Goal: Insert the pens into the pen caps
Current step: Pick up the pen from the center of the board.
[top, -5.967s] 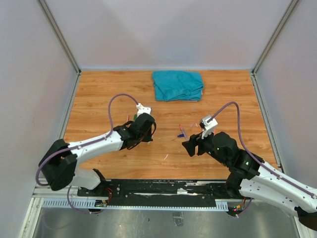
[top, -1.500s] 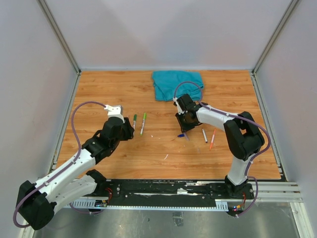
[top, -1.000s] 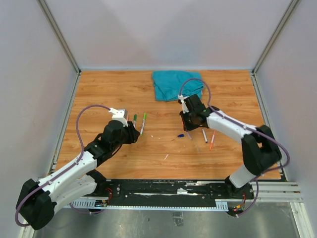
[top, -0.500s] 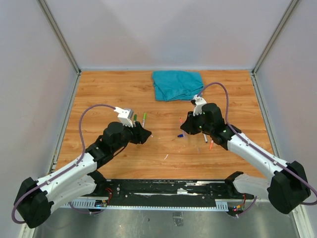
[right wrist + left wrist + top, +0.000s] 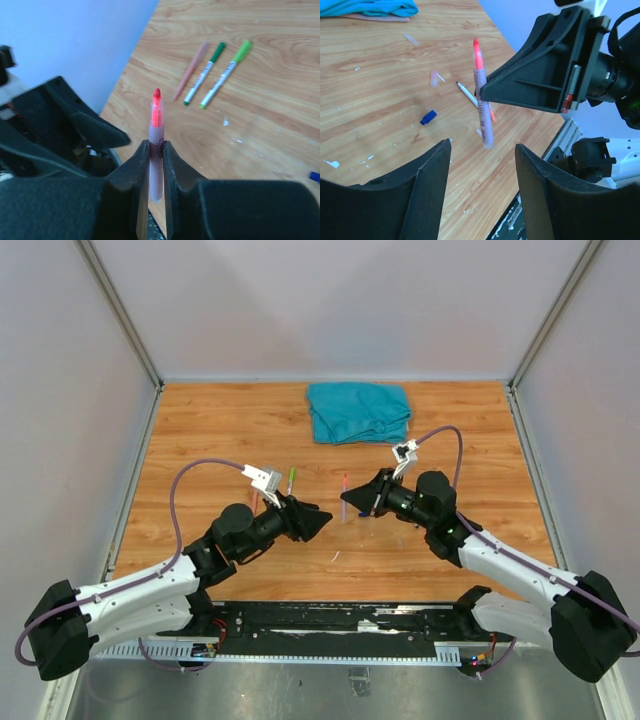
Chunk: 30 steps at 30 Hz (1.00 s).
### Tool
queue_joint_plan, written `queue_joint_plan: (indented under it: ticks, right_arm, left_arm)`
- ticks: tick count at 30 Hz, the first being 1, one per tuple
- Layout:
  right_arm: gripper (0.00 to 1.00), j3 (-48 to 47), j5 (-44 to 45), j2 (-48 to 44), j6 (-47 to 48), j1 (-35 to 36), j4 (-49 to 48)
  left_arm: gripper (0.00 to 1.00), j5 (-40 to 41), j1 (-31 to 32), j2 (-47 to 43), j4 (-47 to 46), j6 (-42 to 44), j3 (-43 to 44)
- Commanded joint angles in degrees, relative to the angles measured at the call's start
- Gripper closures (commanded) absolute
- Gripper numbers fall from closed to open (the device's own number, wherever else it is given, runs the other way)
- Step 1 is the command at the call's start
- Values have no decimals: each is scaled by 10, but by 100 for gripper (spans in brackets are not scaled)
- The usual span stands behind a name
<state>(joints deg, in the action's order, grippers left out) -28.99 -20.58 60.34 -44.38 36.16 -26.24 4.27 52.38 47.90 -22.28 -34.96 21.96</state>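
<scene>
L gripper (image 5: 320, 521) spread wide, nothing btwn its fingers, tips aimed at R gripper (image 5: 156, 148) just opposite, both above the wooden table (image 5: 200, 440). R gripper is pinched tight on the middle of a pen (image 5: 482, 102), held upright off the table: pale lilac barrel w/ barcode print, red pointed end up. Lying on the table beyond: blue cap (image 5: 428, 117), pink cap (image 5: 434, 78), and side by side a pinkish pen (image 5: 190, 70), dark green pen (image 5: 202, 75) and light green pen (image 5: 225, 67), both w/ white barrels. Teal cloth (image 5: 360, 412) bunched at far edge.
</scene>
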Motion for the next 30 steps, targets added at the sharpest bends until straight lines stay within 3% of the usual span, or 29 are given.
queue_joint_plan:
  ticks: [1,14,30]
  right_arm:
    - [99,15,-6,6,-77,19,-140]
    - [99,10,-47,62,-103,48,-206]
    - [99,36,-68,69,-102,66,-247]
  left_arm:
    - [42,-8,11,26,-55,-5,7]
    - [50,-26,14,42,-76,-1,17]
    - [61,-13,14,40,-62,1,26]
